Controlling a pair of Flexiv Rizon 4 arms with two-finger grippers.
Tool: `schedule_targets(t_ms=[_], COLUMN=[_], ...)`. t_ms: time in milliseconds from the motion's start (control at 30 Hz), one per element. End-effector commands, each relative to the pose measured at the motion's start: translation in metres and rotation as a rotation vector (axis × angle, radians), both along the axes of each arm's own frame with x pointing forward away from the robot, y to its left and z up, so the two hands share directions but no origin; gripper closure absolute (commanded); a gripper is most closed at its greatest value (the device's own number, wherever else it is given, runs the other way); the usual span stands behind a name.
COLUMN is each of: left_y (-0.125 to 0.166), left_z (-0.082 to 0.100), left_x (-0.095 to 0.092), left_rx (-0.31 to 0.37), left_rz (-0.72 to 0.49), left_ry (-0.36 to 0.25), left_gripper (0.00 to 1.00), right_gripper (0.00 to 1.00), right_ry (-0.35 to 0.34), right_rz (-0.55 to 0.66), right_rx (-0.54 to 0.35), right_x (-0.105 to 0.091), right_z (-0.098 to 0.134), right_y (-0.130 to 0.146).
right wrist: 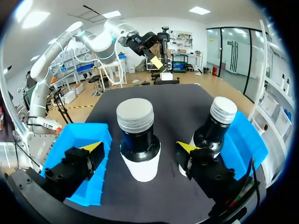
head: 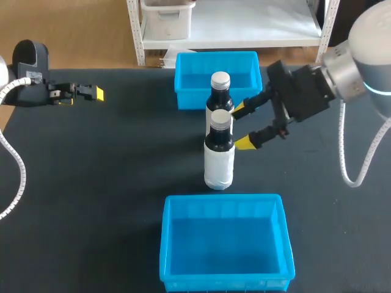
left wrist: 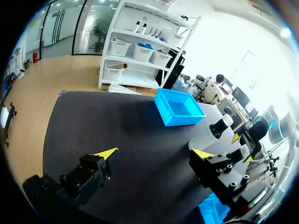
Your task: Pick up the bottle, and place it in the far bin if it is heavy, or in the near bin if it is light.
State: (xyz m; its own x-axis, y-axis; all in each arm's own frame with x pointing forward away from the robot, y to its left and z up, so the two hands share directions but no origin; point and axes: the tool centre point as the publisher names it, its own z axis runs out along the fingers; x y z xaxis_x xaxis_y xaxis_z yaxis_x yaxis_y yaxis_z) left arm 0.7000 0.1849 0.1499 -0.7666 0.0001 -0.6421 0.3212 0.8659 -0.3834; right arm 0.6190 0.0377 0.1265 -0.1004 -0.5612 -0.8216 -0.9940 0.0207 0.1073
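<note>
At tabletop [head: 104, 177] centre, head view: nearer bottle [head: 219, 160] and farther bottle [head: 220, 91] stand upright between near bin [head: 223, 199] and far bin [head: 183, 91]. Right claw [head: 243, 127] is spread, tips just beside the nearer bottle's neck. Left claw [head: 95, 93] is well apart, at the left edge.

Left wrist view: left claw [left wrist: 155, 153] is spread, gripping nothing.

Right wrist view: right claw [right wrist: 141, 146] is spread, with the nearer bottle between its fingers and a gap on both sides. The farther bottle stands outside 1 finger.
</note>
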Motion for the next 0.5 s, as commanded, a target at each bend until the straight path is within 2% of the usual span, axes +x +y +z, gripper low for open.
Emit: schedule_targets(t_ms=[33, 500], left_y=[0.0, 0.0], left_z=[0.0, 0.0], left_x=[0.0, 0.0], left_rx=[0.0, 0.0], left_rz=[0.0, 0.0], left_ry=[0.0, 0.0], left_gripper=[0.0, 0.0], right_gripper=[0.0, 0.0], right_ry=[0.003, 0.015], right_rz=[-0.012, -0.014], right_rx=[-0.006, -0.029], right_x=[-0.001, -0.002], right_z=[-0.003, -0.004], right_y=[0.01, 0.03])
